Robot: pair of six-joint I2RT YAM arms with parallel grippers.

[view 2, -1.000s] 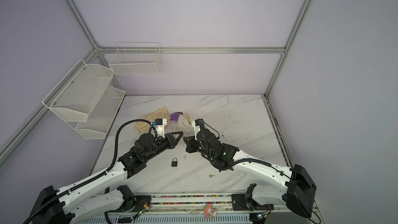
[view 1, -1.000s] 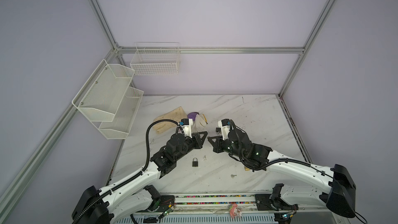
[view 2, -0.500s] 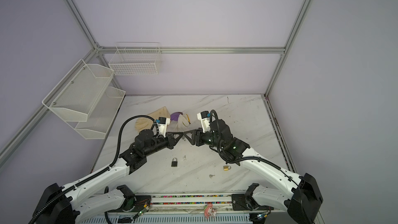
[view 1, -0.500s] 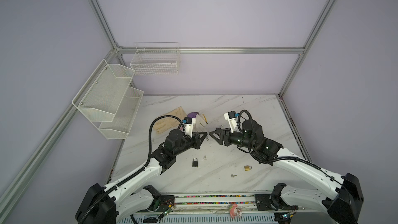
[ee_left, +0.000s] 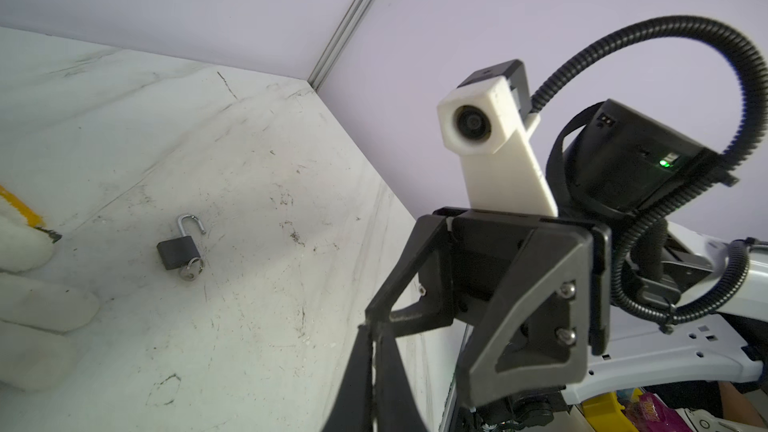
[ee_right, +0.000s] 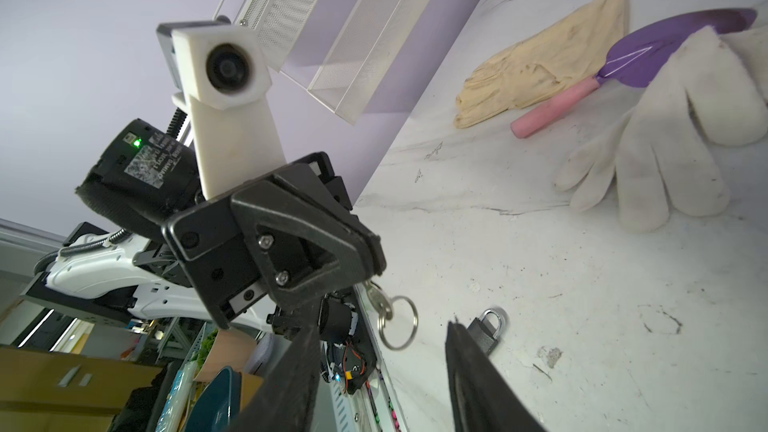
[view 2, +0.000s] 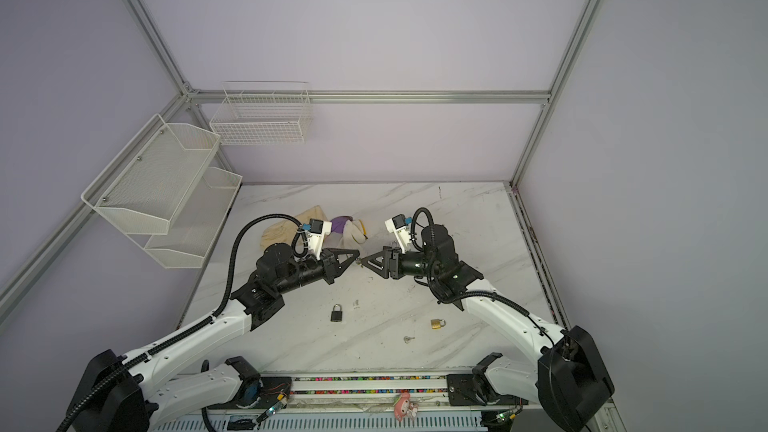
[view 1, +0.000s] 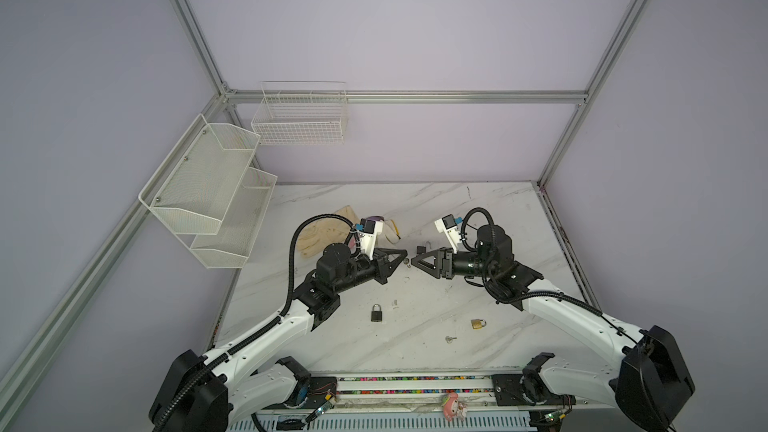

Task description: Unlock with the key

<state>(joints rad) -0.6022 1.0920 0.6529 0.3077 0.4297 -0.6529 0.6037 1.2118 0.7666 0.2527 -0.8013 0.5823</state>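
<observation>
No legible text — sticker (ee_right: 146, 168) on motor housing (ee_right: 108, 193) too blurred

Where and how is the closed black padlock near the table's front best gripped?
Grip the black padlock by its body, from straight above, closing across its two side edges: it lies flat with the shackle pointing away from the robot, which probably leaves the bottom end free.

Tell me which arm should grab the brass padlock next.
Probably right. The right gripper is open and empty, and the brass padlock lies on its side in both top views. The left gripper is shut on the key, so it cannot pick anything else up.
</observation>
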